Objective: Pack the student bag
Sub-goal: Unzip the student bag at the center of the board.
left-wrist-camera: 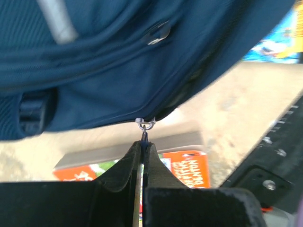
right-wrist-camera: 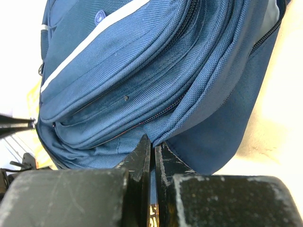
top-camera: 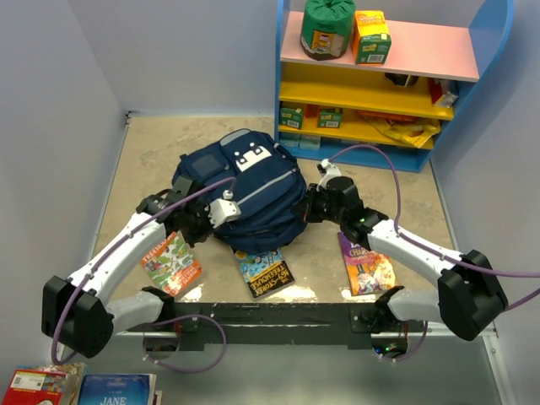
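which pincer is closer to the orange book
Left. The left pincer holds the bag's zip pull just above the orange book; the right pincer is at the bag's opposite side, farther off.

**A:** Plain, pale blue-grey walls [top-camera: 194,51] close the scene in on three sides, under soft, even light.

**B:** Below them there's a beige, stone-mottled surface [top-camera: 152,152], going lighter toward the back.

**A:** Back right, a shelf unit [top-camera: 282,67] with blue side panels stands in the corner.

**B:** It has a pink top board [top-camera: 422,40] with two yellow shelves [top-camera: 337,89] beneath. Crumpled packets [top-camera: 396,131] lie on the lower one, the print too small to read.
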